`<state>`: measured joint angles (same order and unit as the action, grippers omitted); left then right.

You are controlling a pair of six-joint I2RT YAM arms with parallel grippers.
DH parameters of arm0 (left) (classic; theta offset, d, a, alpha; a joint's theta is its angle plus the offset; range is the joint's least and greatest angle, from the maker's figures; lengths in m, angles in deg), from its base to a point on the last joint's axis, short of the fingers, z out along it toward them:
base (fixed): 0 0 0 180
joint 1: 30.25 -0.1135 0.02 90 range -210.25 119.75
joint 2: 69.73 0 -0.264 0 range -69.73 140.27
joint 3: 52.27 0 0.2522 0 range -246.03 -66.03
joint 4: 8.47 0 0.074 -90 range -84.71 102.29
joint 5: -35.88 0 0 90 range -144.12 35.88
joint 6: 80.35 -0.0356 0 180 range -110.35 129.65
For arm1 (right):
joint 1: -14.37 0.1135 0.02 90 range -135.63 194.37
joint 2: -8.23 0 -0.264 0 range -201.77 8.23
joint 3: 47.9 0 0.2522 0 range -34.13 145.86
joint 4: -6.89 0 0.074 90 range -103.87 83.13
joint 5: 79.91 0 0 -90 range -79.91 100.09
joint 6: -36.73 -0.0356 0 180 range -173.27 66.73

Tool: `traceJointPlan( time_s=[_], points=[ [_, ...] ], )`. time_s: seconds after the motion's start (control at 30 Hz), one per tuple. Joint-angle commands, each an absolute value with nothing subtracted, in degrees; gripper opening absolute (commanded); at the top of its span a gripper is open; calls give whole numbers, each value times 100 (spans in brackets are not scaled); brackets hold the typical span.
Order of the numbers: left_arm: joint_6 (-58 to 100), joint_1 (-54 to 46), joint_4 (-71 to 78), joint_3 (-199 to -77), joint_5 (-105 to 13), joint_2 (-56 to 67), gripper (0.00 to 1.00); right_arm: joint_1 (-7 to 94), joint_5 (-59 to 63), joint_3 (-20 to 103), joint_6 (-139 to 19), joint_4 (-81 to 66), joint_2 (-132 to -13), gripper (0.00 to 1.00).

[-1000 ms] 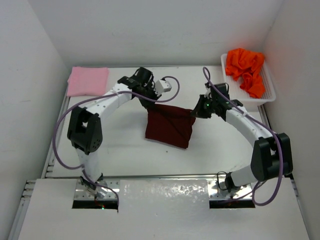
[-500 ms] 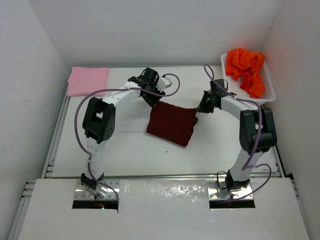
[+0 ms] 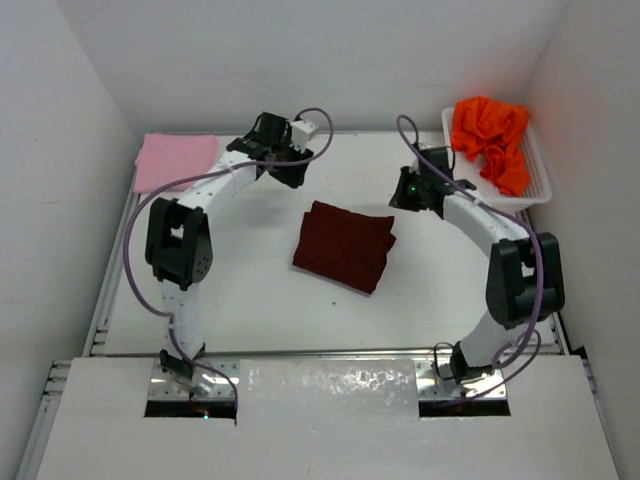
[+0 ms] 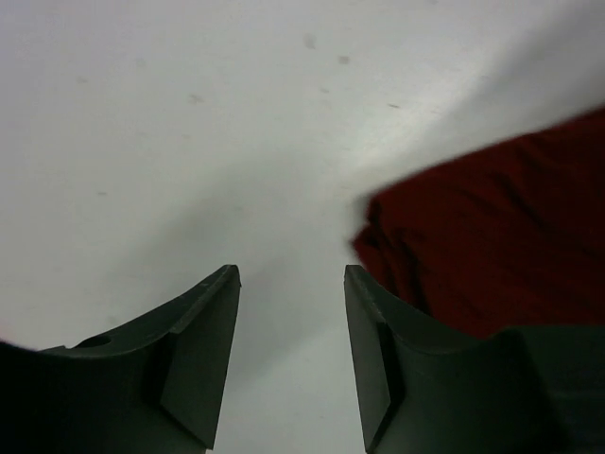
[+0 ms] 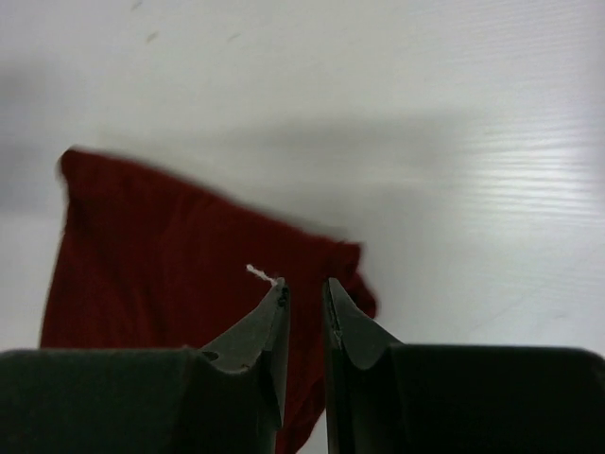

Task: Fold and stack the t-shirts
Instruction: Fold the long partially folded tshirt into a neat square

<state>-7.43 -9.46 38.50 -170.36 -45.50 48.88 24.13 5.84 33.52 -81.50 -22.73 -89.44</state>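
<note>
The dark maroon t-shirt (image 3: 341, 245) lies folded flat in the middle of the table, apart from both grippers. A light pink t-shirt (image 3: 176, 160) lies folded at the back left. The bright orange t-shirt (image 3: 490, 135) is bunched up in the white basket (image 3: 538, 185). My left gripper (image 3: 292, 176) hovers beyond the maroon shirt's far left corner, open, with only bare table between its fingers (image 4: 291, 274); the maroon cloth (image 4: 482, 246) shows to its right. My right gripper (image 3: 400, 196) is off the far right corner, its jaws narrowly open over the maroon cloth (image 5: 170, 246) and holding nothing (image 5: 305, 284).
White walls close the table in at the left, back and right. A metal rail (image 3: 110, 280) runs along the left edge. A small white thread (image 5: 257, 272) clings to one right fingertip.
Both grippers have let go of the maroon shirt's far corners, opened, and drawn away toward the back. The shirt now lies flat and still.
</note>
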Motion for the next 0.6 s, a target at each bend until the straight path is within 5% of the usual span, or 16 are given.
traceJointPlan(
  time_s=[0.0,0.27,0.57],
  points=[
    [-257,-635,3535,-16483,-3234,4514,45,2868,-34,2863,-8401,-1570,-8835,17],
    [350,-573,2701,-15305,-3012,4936,44,2659,-239,2299,-9440,-495,-10021,7],
    [543,-643,2260,-14461,-4234,5340,44,2395,508,3204,-8685,-1162,-10769,5]
  ],
)
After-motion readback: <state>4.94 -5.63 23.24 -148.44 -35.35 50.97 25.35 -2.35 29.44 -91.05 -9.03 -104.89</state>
